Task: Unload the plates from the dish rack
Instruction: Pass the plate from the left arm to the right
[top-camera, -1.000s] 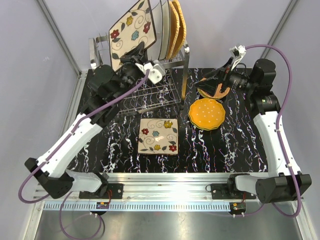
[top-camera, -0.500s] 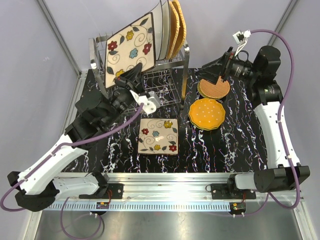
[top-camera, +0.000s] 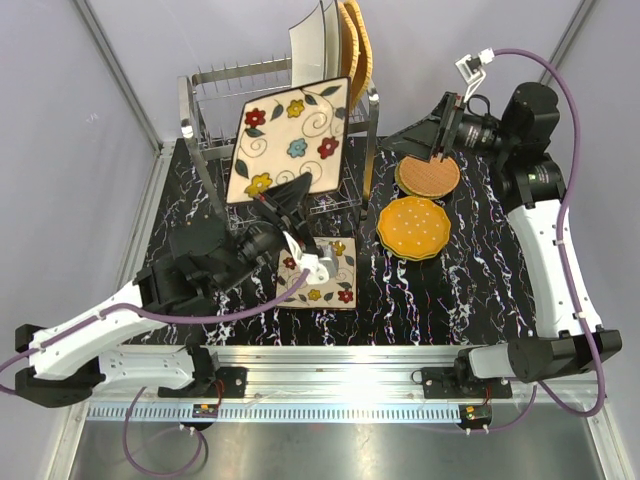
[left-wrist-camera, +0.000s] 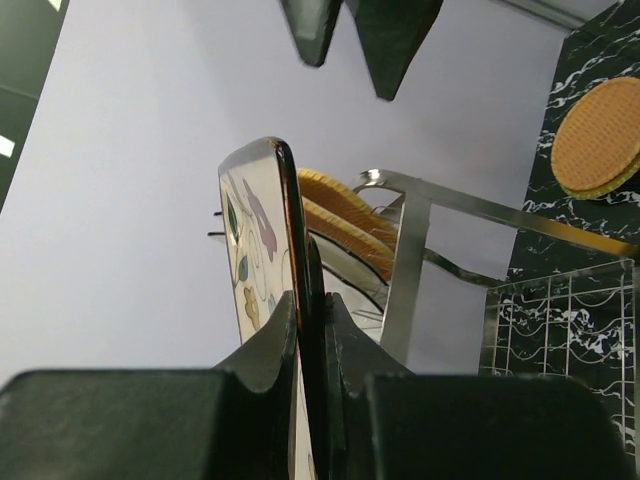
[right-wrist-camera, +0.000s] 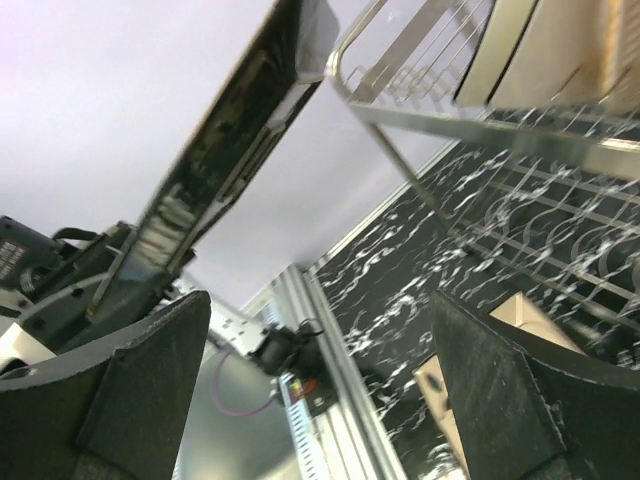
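Held by lower edge only in left pincer: floral plate, upright above it, rack just beyond. Thin grip; plate could be levered out or knocked against rack. Spread and empty: right pincer.

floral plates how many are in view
2. One floral plate is gripped by the left hand, raised in front of the dish rack; the other floral plate lies flat on the table. More may hide in the rack.

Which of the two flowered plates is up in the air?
The flowered plate in the left gripper, tilted up before the rack; the other flowered plate lies flat.
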